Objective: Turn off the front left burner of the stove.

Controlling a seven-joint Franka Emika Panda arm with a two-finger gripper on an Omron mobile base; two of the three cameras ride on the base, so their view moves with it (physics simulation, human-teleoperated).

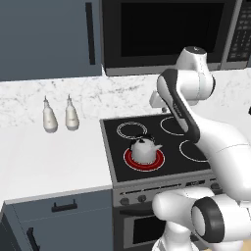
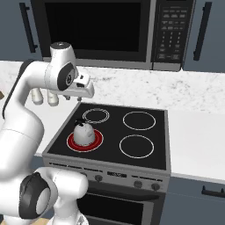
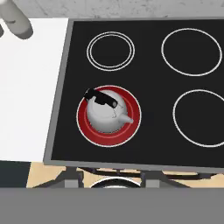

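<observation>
Since the front left burner (image 3: 109, 114) glows red under a grey kettle (image 3: 106, 114), still on, so knob not yet turned. Should go for the knob row (image 2: 126, 179) on the steel front panel of the stove (image 2: 110, 151), below the glass; probably the leftmost knob (image 1: 125, 200), though markings too small to confirm which one drives which ring. Best to drop well down and forward of the cooktop edge, keep clear of the kettle, keep the fingers spread while reaching, then square onto the knob and rotate until the red goes out. Risk: grabbing the neighbouring knob, as they sit just beside each other.

Arm pose: raised high over the back of the cooktop, elbow bent, wrist folded so the hand looks straight down on the glass. Gripper (image 2: 83, 90) hanging above the rear left area, near the smaller double white ring (image 2: 96, 116), well apart from any knob. Fingers spread wide apart, holding nothing. Other three rings white outline only, unlit. Two shakers (image 1: 60, 115) on the counter to the left, not involved.
</observation>
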